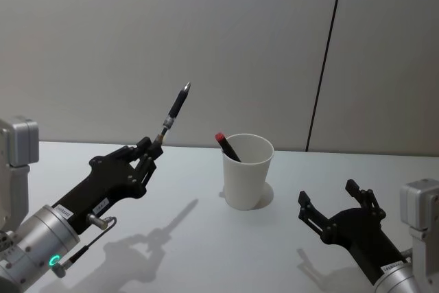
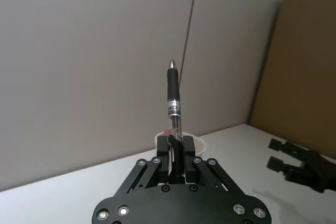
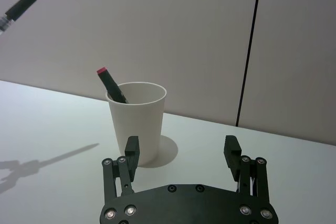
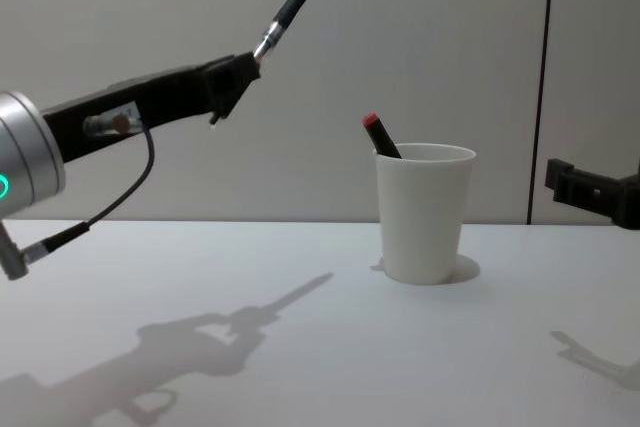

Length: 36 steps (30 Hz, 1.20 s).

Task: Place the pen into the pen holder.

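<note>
Transport step, as we're judging it: the pen (image 1: 177, 108) is riding in our left gripper (image 1: 152, 147), clamped at its clear lower end, dark grip and tip pointing up and away at a slant. It's hanging high above the table (image 1: 206, 252) and well left of the cup (image 1: 247, 169), so nothing is going in yet. In the left wrist view the fingers (image 2: 169, 153) are pressing the barrel from both sides, w/ the cup rim peeking out just behind them.

Our right gripper (image 1: 329, 197) is idling low over the table, right of the cup, jaws spread wide w/ nothing between them.

Next move, we're thinking: we're needing to carry the pen right until it's over the cup mouth, then turn the wrist a good way so one end is pointing down, lower it past the rim, and only then let go. The cup is looking light, prob. easy to tip if the pen or fingers are knocking the rim.

The cup is standing upright on the table. A dark marker (image 1: 226, 145) w/ a red end is already leaning inside against the left side of the rim, red end sticking out above it. We're aiming for the free right side. The cup's bottom is hidden from us.
</note>
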Available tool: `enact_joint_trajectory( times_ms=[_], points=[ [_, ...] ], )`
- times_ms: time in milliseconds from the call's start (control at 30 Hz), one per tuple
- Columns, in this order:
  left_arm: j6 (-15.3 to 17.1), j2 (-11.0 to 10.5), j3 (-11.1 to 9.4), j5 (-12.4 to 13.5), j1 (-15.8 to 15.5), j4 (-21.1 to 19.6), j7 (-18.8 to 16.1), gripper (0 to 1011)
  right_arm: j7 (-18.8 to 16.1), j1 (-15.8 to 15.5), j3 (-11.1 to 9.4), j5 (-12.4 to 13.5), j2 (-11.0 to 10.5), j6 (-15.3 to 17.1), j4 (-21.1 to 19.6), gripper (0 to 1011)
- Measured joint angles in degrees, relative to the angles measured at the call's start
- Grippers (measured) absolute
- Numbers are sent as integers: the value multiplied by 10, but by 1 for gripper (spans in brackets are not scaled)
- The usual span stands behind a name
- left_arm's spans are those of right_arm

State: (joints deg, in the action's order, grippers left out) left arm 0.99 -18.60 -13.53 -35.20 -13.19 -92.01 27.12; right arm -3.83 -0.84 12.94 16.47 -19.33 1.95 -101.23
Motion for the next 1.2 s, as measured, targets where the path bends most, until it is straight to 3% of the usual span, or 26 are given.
enact_joint_trajectory(
  times_ms=[333, 600, 933, 1200],
  points=[
    [-17, -1, -16, -37, -24, 27, 73, 169, 0, 0, 0, 0, 0, 0, 0, 1001],
    [-15, -4, -43, -53, -61, 63, 134, 169, 0, 0, 0, 0, 0, 0, 0, 1001],
    [-8, 0, -88, -46, -115, 120, 188, 168, 0, 0, 0, 0, 0, 0, 0, 1001],
    [-11, 3, -112, -30, -142, 148, 204, 169, 0, 0, 0, 0, 0, 0, 0, 1001]
  ],
)
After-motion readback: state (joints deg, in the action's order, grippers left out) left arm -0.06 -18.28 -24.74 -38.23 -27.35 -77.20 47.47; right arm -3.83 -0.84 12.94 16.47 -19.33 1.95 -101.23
